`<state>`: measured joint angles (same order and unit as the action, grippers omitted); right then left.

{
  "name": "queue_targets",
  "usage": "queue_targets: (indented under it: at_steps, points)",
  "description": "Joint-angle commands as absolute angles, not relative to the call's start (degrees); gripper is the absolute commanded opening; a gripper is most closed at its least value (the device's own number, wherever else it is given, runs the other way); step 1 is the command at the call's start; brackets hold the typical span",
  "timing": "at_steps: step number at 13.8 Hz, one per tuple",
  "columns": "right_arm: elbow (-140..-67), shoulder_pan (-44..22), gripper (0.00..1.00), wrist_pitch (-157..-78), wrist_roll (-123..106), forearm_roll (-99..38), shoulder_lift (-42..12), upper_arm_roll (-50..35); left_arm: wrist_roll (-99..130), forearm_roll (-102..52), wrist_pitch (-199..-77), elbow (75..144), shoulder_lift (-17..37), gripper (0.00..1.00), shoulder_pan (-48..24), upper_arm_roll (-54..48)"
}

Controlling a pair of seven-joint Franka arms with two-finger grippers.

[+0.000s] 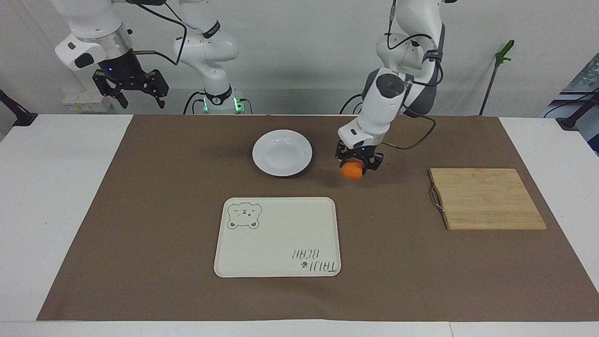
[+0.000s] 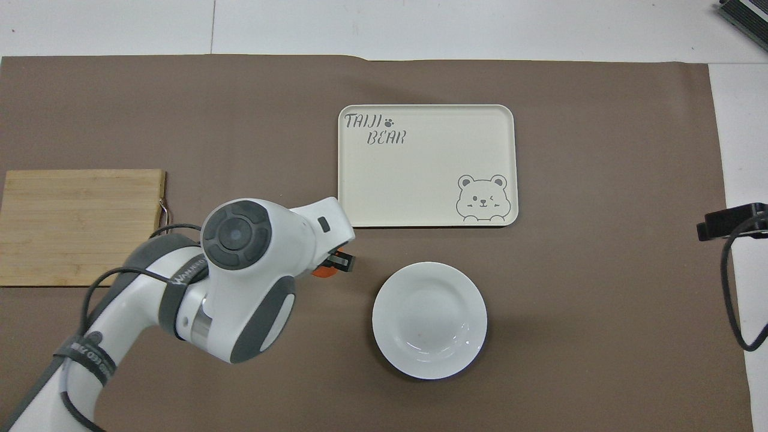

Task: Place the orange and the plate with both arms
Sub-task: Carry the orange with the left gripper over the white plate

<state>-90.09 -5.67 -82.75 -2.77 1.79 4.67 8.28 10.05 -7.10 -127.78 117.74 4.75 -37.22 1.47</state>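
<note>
So the left gripper [image 1: 358, 162] has its fingers clamped around the orange [image 1: 352, 170], and it's up in the air over the bare brown mat [image 1: 140, 210], beside the plate [image 1: 282, 152] on the side toward the left arm's end of the table. From overhead the arm's big white wrist covers most of it, and only a sliver of the orange [image 2: 324, 272] peeks out next to the black fingertip. The plate [image 2: 429, 320] is white and round, sitting flat on the mat with nothing in it. The cream tray [image 1: 278, 237] with the little bear drawing lies farther from the robots than the plate, apart from it, and it's bare too. The wooden cutting board [image 1: 485, 198] sits well off toward the left arm's end with nothing on it, metal handle pointing toward the middle of the table. The right gripper [image 1: 130, 89] hangs up high at the right arm's end, fingers spread wide, holding nothing; that arm is just waiting.
</note>
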Motion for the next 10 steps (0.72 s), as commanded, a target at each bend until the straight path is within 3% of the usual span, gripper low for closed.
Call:
queue_targets:
  at_steps: [1, 5, 10]
  points:
    - [-89.6, -5.3, 1.00, -82.3, -4.4, 1.2, 4.7, 8.3, 18.2, -7.7, -132.0, 118.6, 4.6, 0.00, -44.9, 2.7]
    - [-89.6, -5.3, 1.00, -82.3, -4.4, 1.2, 4.7, 8.3, 25.2, -7.8, -139.5, 118.5, 8.5, 0.00, -53.1, 2.6]
    - [-89.7, -5.4, 1.00, -82.3, -4.4, 1.2, 4.7, 8.3, 24.9, -11.8, -140.9, 117.7, 11.9, 0.02, -56.6, 2.4]
